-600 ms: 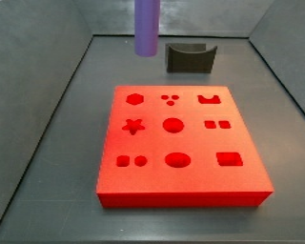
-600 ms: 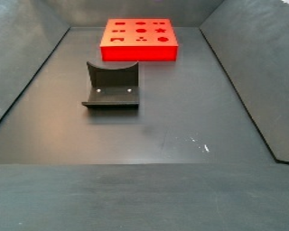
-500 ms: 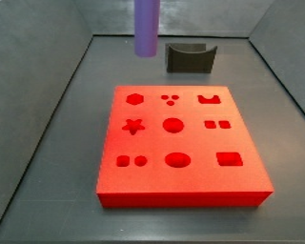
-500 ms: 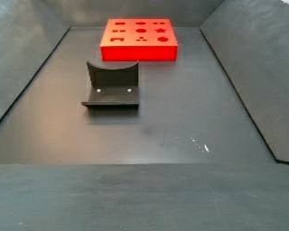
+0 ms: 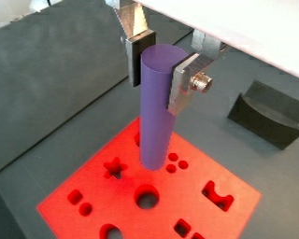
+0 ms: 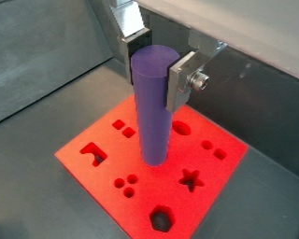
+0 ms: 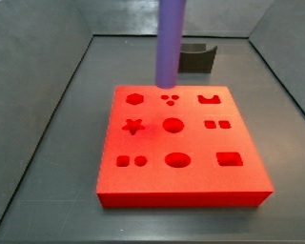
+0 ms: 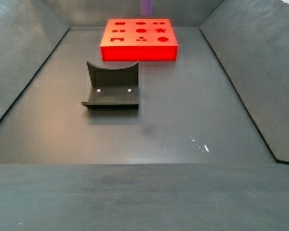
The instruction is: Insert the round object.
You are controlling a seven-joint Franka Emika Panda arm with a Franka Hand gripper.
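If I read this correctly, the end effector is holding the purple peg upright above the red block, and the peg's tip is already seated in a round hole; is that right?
Not quite. The end effector does hold the purple peg upright over the red block, but the tip is not seated: the side view shows the peg's lower end hanging above the block's back edge.

Dark grey floor (image 8: 172,117): red block (image 8: 140,40) at one end, fixture (image 8: 112,85) near it, apart.

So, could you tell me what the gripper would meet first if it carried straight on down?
The gripper holds the purple peg upright, so its tip would probably meet the red block first, near the three small dots; depth is unclear.
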